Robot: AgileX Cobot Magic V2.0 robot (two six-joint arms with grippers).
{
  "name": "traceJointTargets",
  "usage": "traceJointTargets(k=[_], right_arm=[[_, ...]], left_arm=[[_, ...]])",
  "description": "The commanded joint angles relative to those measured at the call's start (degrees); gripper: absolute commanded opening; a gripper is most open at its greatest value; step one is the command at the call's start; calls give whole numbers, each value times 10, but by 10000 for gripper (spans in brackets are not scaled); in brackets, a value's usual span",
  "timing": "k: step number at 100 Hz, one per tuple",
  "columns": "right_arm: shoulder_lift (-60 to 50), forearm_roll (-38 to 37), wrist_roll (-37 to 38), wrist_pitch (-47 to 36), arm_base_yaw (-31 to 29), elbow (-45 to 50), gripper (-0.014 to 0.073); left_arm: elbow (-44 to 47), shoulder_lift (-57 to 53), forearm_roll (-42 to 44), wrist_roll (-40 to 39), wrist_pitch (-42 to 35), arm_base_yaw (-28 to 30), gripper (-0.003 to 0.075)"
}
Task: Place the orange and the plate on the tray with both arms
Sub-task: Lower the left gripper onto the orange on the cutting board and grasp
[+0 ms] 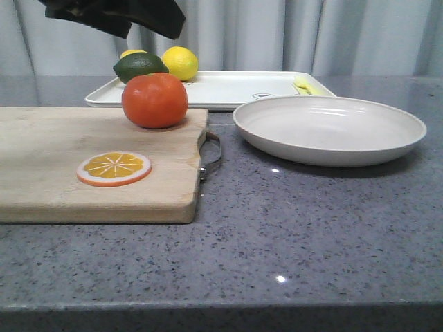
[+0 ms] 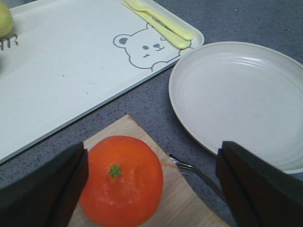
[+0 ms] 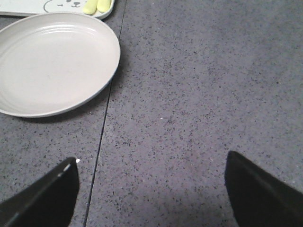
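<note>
two grippers, both with jaws spread wide and holding nothing, over a grey counter. board, wooden, on the robot's left side of the counter; tray, white and rectangular, lies behind it at the far side, with two lemons, a lime and yellow cutlery on it but its middle bare. plate rests on the counter just right of the board and just in front of the tray, apart from both. orange sits on the board's far right corner, stem spot up. left gripper hangs over the orange, which lies off-centre between its fingers, close to one and well apart from the other. right gripper is over bare counter, the plate lying ahead and to one side; it is judged the nearer arm for the plate.
</note>
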Motion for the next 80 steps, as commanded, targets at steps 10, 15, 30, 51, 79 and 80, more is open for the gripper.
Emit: traceJointTargets(k=[10, 15, 30, 51, 79, 80], right_arm=[[8, -3, -3, -14, -2, -19, 624], [8, -3, -3, -14, -2, -19, 624], [8, -3, -3, -14, -2, -19, 624], [8, -3, -3, -14, -2, -19, 624], [8, -3, -3, -13, -2, -19, 624], [8, -3, -3, -13, -2, -19, 624]], left_arm=[[-38, 23, -14, -4, -41, -5, 545], [-41, 31, -14, -4, -43, -5, 545], [-41, 44, -14, -4, -54, -5, 545], [-41, 73, -14, -4, -54, -5, 545], [-41, 99, -14, -4, -54, -5, 536], [-41, 98, -14, -4, -54, -5, 533]])
